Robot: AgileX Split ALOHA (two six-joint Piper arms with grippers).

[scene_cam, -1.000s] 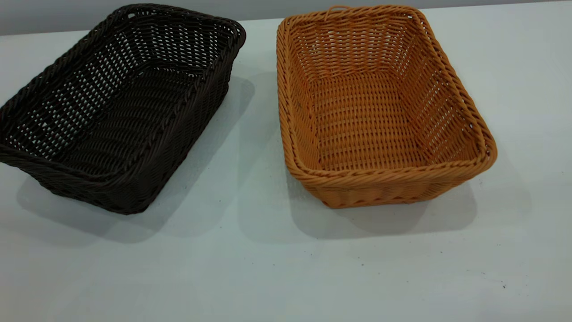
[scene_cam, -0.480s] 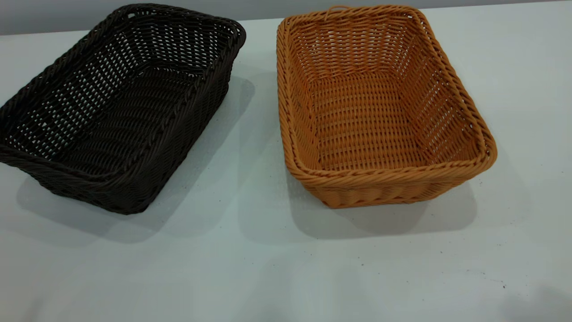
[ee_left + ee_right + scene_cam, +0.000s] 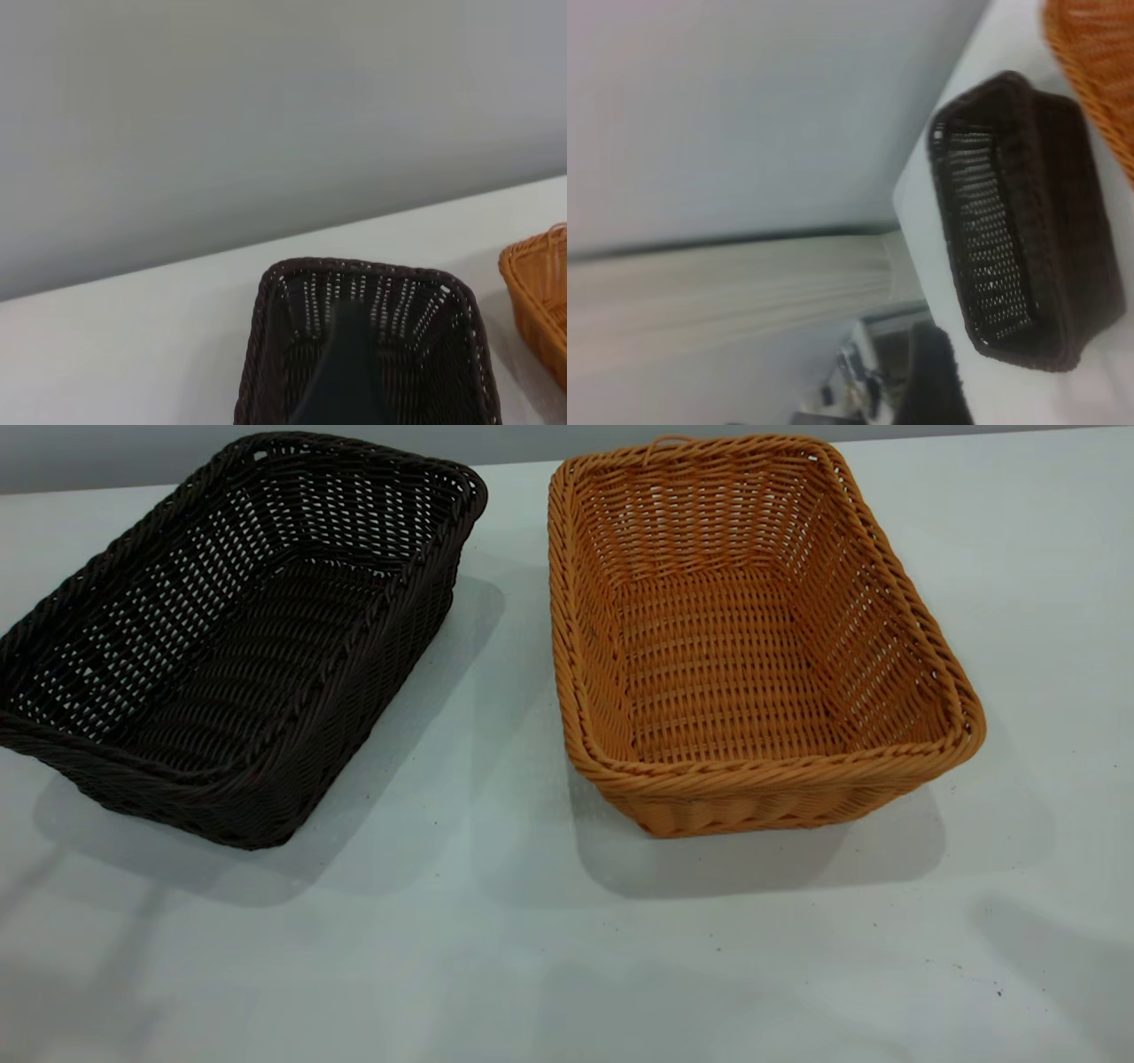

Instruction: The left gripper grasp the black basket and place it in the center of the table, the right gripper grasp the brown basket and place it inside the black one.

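The black basket [image 3: 230,638] sits on the table [image 3: 496,957] at the left, turned at an angle. The brown basket [image 3: 753,638] sits to its right, a short gap apart, loop on its far end. Both are empty. Neither gripper shows in the exterior view. In the left wrist view a dark blurred part of my left gripper [image 3: 341,376] lies in front of the black basket [image 3: 416,354], with the brown basket [image 3: 540,305] at the frame's edge. In the right wrist view a dark blurred part of my right gripper [image 3: 930,385] shows, with the black basket [image 3: 1019,221] and brown basket [image 3: 1099,62] farther off.
A grey wall runs behind the table's far edge [image 3: 514,452]. Soft shadows lie on the near table at the left [image 3: 80,957] and right [image 3: 1063,957]. Bare table spreads in front of both baskets.
Both baskets stay put. New soft shadows have spread onto the near table at the bottom left and bottom right.
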